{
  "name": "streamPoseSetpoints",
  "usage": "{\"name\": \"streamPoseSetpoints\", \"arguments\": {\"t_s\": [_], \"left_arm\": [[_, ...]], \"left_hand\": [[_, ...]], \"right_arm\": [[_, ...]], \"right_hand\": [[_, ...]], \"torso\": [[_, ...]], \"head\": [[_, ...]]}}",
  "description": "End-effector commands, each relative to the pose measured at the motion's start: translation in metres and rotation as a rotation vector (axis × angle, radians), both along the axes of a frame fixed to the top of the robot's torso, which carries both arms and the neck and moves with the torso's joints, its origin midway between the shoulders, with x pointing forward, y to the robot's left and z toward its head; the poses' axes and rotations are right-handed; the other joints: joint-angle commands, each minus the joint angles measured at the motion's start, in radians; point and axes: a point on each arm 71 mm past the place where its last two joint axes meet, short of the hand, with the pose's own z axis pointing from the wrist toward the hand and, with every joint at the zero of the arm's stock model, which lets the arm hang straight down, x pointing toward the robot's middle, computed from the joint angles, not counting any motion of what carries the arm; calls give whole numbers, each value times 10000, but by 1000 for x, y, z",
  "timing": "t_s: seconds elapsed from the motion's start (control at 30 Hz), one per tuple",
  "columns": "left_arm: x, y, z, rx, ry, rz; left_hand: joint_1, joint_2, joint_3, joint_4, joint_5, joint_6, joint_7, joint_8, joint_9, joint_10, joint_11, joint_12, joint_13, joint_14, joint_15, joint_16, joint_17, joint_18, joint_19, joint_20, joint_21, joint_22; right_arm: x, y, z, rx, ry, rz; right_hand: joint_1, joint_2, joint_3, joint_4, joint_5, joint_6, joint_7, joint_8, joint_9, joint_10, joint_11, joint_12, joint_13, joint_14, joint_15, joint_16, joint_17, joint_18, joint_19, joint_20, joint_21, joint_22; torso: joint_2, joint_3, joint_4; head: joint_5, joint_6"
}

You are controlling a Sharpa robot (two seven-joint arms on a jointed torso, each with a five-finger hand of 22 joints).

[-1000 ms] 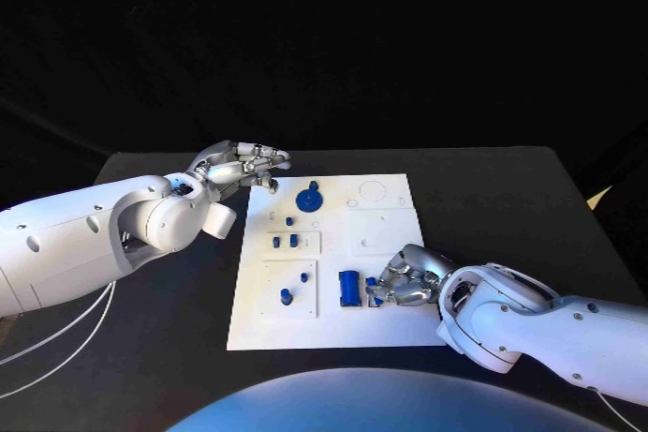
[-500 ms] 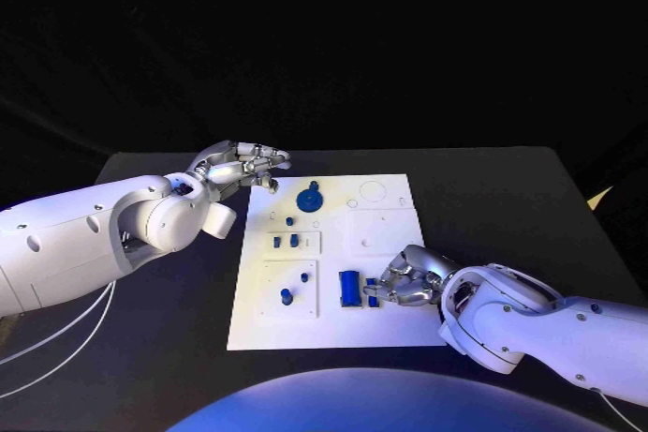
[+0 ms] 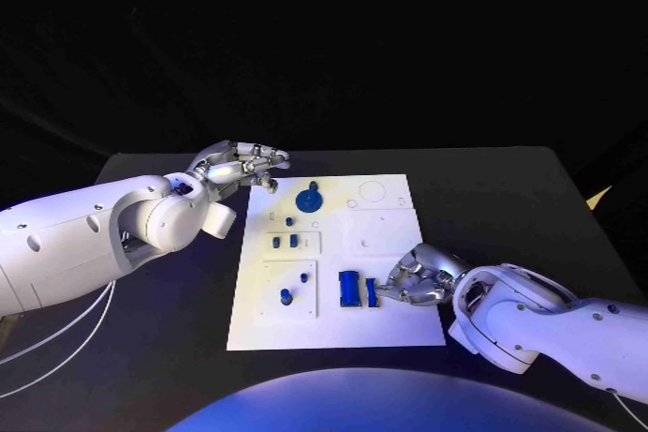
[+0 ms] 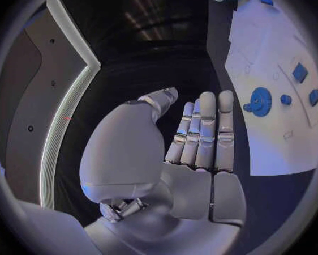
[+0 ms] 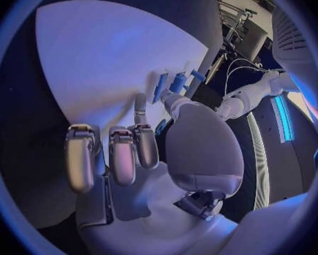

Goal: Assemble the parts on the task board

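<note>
The white task board (image 3: 385, 230) lies mid-desk (image 3: 513, 198), blue parts scattered on its left half. The right hand (image 3: 421, 280) sits at the board's near right edge beside an upright blue part (image 3: 350, 288); it grips nothing. The left hand (image 3: 243, 166) hovers off the far left corner, fingers loosely apart, holding nothing.

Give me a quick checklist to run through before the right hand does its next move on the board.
1. Task board lies flat on the table: ok.
2. Right hand at the board's right edge, beside the long blue part: ok.
3. Right hand's fingers pinching a part: no.
4. Left hand off the board, holding nothing: ok.
5. Blue gear away from both hands: ok.
</note>
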Motion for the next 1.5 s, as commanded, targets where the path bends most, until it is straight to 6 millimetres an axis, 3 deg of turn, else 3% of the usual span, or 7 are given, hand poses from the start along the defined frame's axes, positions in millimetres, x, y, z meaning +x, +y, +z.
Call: {"name": "streamPoseSetpoints", "arguments": {"t_s": [0.03, 1.0, 1.03, 1.2, 1.23, 1.3, 1.5], "left_arm": [[1, -1, 1, -134, -182, -19], [40, 6, -58, -1210, -893, 3311], [37, 2, -58, -811, -526, 2637], [35, -3, -56, -752, -605, 2756], [34, -5, -55, -731, -633, 2797], [31, -9, -52, -677, -704, 2902], [18, -25, -40, -441, -1024, 3361]], "left_hand": [[-68, 62, -15, -39, 42, -48, -2, 60, -15, -85, -18, 70, 17, -64, -6, -17, -16, 169, 31, 55, -63, 152], [-44, 378, -1283, 676, -737, -798, -310, 177, -516, -484, -240, -1089, -914, -2804, 508, -7743, -2442, 195, -3463, 1105, -4412, -5231], [-4061, 2208, -5050, -1144, -1975, -8882, -1892, -1738, -3850, -10022, -1408, -1735, -1565, -10218, -682, -10880, -5002, -1618, -9954, -1661, -5023, -13074], [-5650, 2208, -5050, -1144, -1975, -8882, -1892, -1738, -3850, -10022, -1408, -1735, -1565, -10218, -682, -10880, -5002, -1618, -9954, -1661, -5023, -13074], [-5956, 2208, -5050, -1144, -1975, -8882, -1892, -1738, -3850, -10022, -1408, -1735, -1565, -10218, -682, -10880, -5002, -1618, -9954, -1661, -5023, -13074], [-13478, 2208, -5050, -1144, -1975, -8882, -1892, -1738, -3850, -10022, -1408, -1735, -1565, -10218, -682, -10880, -5002, -1618, -9954, -1661, -5023, -13074], [-13478, 2208, -5050, -1144, -1975, -8882, -1892, -1738, -3850, -10022, -1408, -1735, -1565, -10218, -682, -10880, -5002, -1618, -9954, -1661, -5023, -13074]], "right_arm": [[11, -2, 10, 1530, -640, -126], [189, -53, 27, 7981, -1899, -2863], [188, -57, 27, 6723, -2235, -3159], [183, -52, 29, 7003, -2339, -3292], [181, -51, 29, 7099, -2374, -3339], [177, -46, 31, 7337, -2461, -3464], [156, -29, 41, 8289, -2794, -4053]], "right_hand": [[250, -16, 6, -9, 11, -385, 146, -181, -22, 111, 190, -715, 1430, 939, 126, -141, 2118, 79, 280, 78, -597, 2117], [992, 585, 1653, -2328, 819, -2364, 1632, -1072, -2281, -4770, 2052, -13432, -10866, -5265, 2241, -13085, -8857, 1509, -5870, 2195, -13959, -6050], [-2631, 2386, -3754, -2829, -872, -11167, -500, -1946, -7093, -14651, 291, -14080, -13075, -14649, 841, -15646, -13076, -296, -14662, -287, -14589, -13079], [-4073, 2386, -3754, -2829, -872, -11167, -500, -1946, -7093, -14651, 291, -14080, -13075, -14649, 841, -15646, -13076, -296, -14662, -287, -14589, -13079], [-11128, 2386, -3754, -2829, -872, -11167, -500, -1946, -7093, -14651, 291, -14080, -13075, -14649, 841, -15646, -13076, -296, -14662, -287, -14589, -13079], [-11128, 2386, -3754, -2829, -872, -11167, -500, -1946, -7093, -14651, 291, -14080, -13075, -14649, 841, -15646, -13076, -296, -14662, -287, -14589, -13079], [-11128, 2386, -3754, -2829, -872, -11167, -500, -1946, -7093, -14651, 291, -14080, -13075, -14649, 841, -15646, -13076, -296, -14662, -287, -14589, -13079]], "torso": [[-61, -25, -12], [-833, -142, -148], [-792, -186, -147], [-820, -191, -42], [-829, -193, -5], [-853, -197, 88], [-909, -208, 302]], "head": [[-73, 2], [-223, 2072], [-287, 1892], [-284, 2075], [-283, 2139], [-281, 2302], [-276, 2674]]}}
